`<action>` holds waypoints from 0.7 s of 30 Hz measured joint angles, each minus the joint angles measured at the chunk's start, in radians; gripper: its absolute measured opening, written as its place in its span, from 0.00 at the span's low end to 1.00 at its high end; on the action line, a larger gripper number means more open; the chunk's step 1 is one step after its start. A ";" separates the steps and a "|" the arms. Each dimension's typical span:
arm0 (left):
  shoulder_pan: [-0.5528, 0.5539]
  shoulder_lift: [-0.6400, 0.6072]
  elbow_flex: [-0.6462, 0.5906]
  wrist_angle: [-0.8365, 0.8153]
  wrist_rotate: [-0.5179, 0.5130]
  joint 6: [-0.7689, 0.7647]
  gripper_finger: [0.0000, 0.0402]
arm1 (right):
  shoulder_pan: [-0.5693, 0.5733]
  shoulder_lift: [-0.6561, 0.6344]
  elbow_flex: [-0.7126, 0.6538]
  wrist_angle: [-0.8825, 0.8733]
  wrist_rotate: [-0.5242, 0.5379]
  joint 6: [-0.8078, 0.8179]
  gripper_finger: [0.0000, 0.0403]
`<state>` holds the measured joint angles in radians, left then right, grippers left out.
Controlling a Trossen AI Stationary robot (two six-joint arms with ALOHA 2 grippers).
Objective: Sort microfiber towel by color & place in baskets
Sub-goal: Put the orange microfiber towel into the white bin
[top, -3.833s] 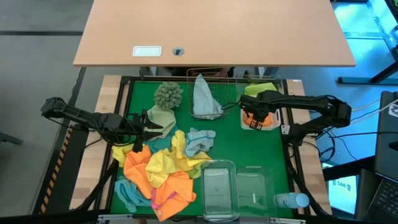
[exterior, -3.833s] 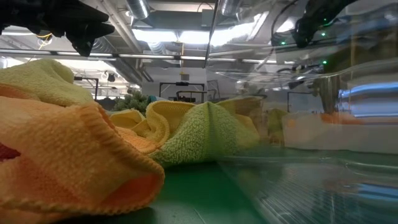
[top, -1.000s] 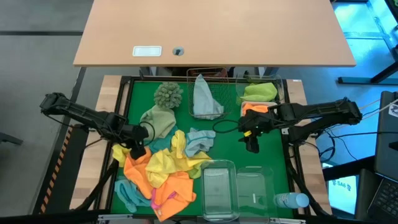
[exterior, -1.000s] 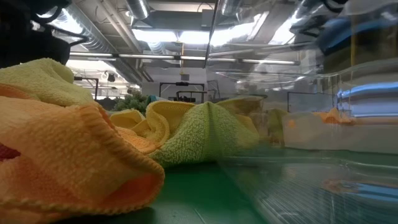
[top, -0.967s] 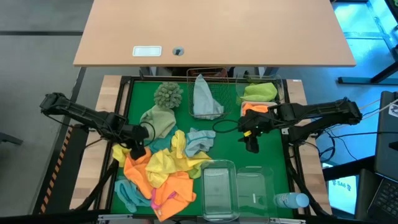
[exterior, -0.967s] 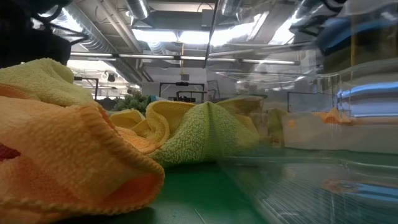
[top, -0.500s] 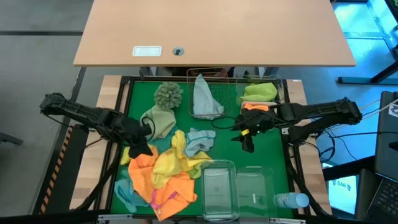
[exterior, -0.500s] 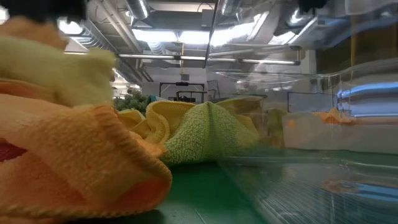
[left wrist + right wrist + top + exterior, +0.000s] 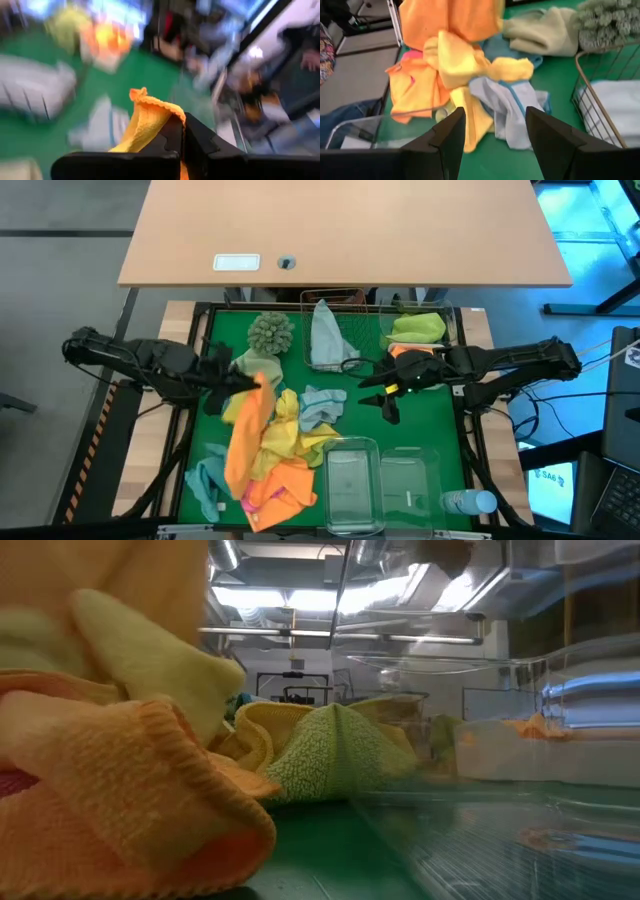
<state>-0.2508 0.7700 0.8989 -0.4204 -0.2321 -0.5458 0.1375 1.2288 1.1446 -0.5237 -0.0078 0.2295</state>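
Note:
My left gripper (image 9: 247, 381) is shut on an orange microfiber towel (image 9: 241, 435) above the left side of the pile of orange, yellow, teal and pink towels (image 9: 285, 448). My right gripper (image 9: 384, 397) hovers open right of the pile, holding nothing; in its wrist view its fingers (image 9: 442, 137) frame the pile. A grey-blue towel (image 9: 328, 338) lies in the copper wire basket (image 9: 345, 298). A lime towel (image 9: 418, 327) lies in a clear tub and an orange one (image 9: 410, 352) in a white tray at the far right. My left gripper pinches the orange towel near an upper hemmed edge (image 9: 150, 107) between its two shut fingers, which point roughly level toward the table's right. A small fold sticks out past the fingertips. The towel hangs down from the hold, its lower end (image 9: 236, 472) resting on the pile.
Two clear tubs (image 9: 350, 480) (image 9: 412, 482) stand at the near edge, with a blue-capped bottle (image 9: 468, 502) to their right. A shaggy sage-green ball (image 9: 270, 332) and a pale green cloth (image 9: 262, 363) sit at the far left. Bare green mat lies between the pile and the right tub and tray.
My left gripper has taken hold of the orange towel and risen almost straight up. The towel's upper part is drawn up out of the pile while its lower end stays there. My right gripper has moved a good way toward the pile.

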 joint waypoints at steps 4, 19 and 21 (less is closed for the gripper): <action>0.000 0.003 0.000 0.195 -0.079 0.173 0.00 | 0.000 0.021 0.000 0.078 0.005 0.000 0.51; 0.000 0.109 0.002 0.608 -0.121 0.557 0.00 | 0.000 0.174 0.000 0.576 0.304 -0.292 0.51; 0.000 0.126 0.002 0.611 -0.121 0.557 0.00 | 0.000 0.193 0.001 0.634 0.311 -0.326 0.51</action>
<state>-0.2508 0.8962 0.9009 0.1902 -0.3528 0.0113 0.1371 1.4222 1.1454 0.1105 0.3034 -0.0966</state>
